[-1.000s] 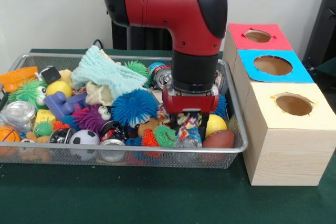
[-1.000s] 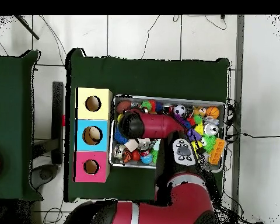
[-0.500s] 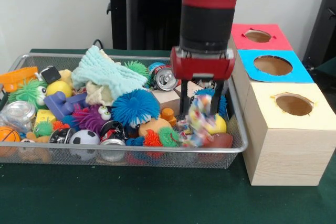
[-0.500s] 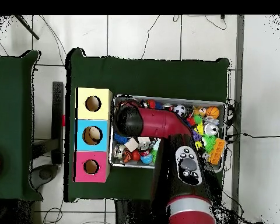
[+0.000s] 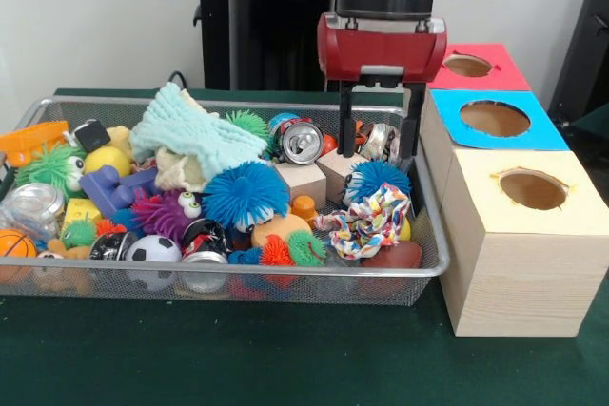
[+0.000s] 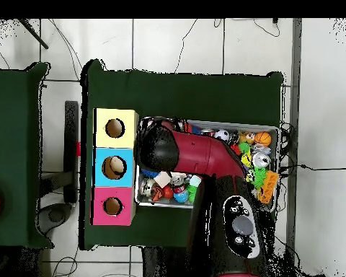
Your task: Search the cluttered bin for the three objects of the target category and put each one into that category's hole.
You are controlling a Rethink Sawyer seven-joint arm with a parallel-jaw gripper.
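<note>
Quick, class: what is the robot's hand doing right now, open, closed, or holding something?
Hand: open and empty, raised above the cluttered bin; the multicoloured fabric toy lies in the bin below it.

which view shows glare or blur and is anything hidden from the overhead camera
Front view: sharp and evenly lit, with a bright glint on the silver can and soft shadows under the cluttered bin; the gripper, jaws open, hangs clear of the colourful cloth. Overhead view: the red arm hides much of the bin, gripper included.
</note>
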